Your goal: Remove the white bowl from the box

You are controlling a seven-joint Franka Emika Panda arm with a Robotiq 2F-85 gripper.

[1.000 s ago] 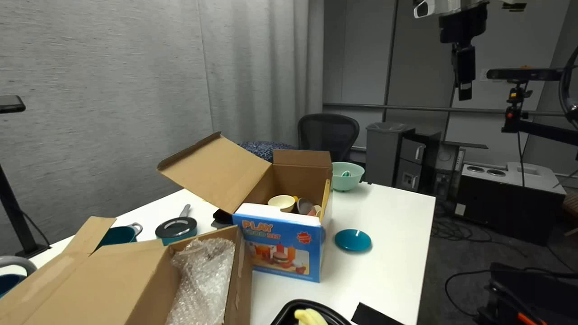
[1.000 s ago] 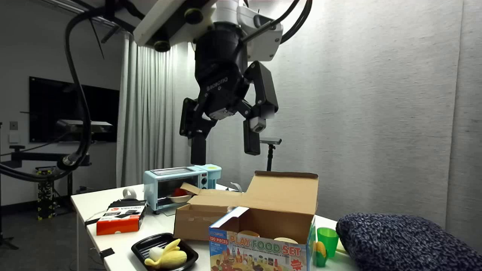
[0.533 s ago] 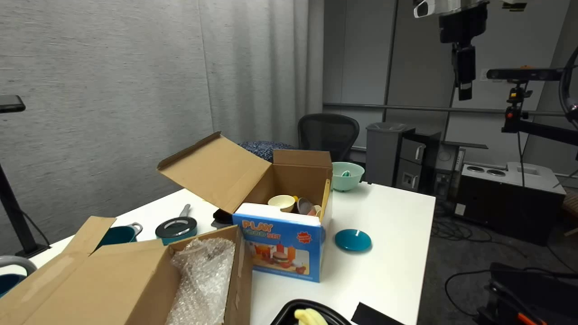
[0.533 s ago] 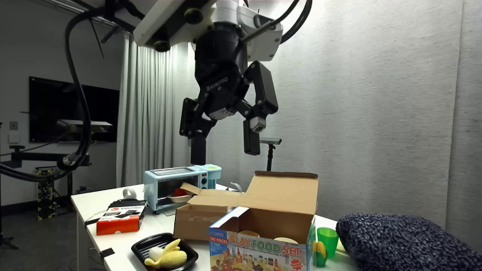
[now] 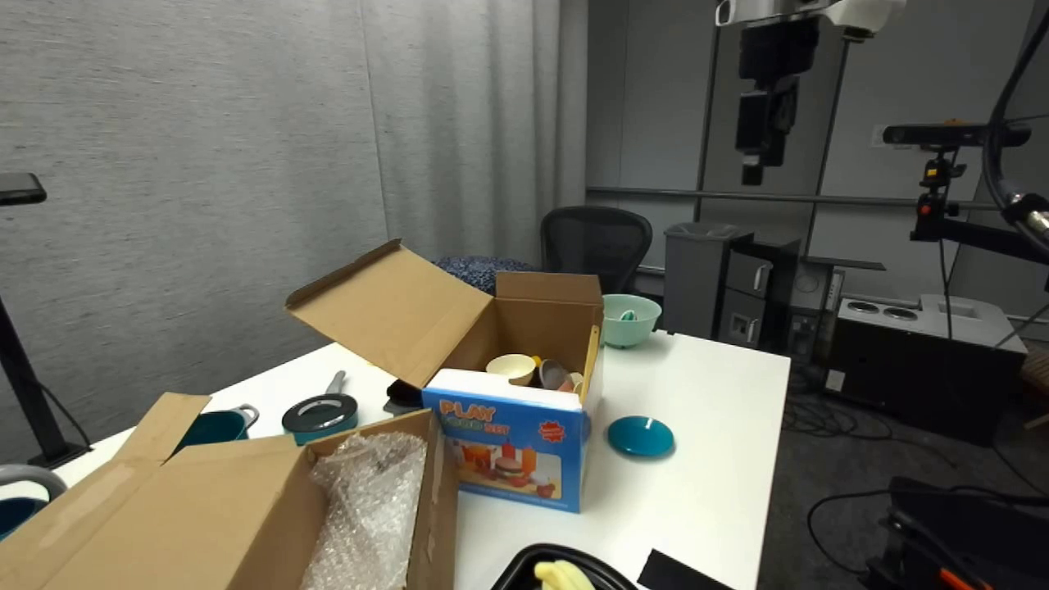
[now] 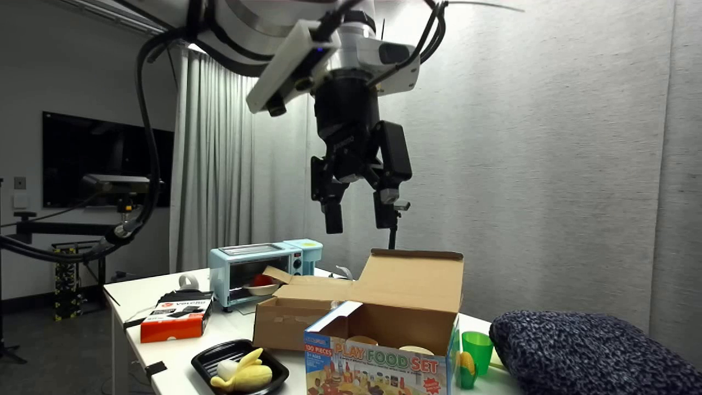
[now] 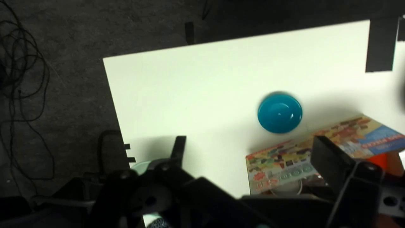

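Tabletop (image 5: 697, 393) lies white beneath the gripper (image 6: 360, 222) — gray curtain (image 6: 214, 164) beyond.

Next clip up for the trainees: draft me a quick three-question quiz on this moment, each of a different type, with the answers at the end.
1. Multiple choice: Where is the white bowl that the task wants removed?
A) On the black tray
B) In the open Play Food Set box
C) Inside the mint-green bowl

2. True or false: The fingers stand apart and hold nothing.

3. Short answer: What packing material lies in the plain cardboard box?

Key:
1. B
2. True; the wrist view also shows them well apart.
3. Bubble wrap
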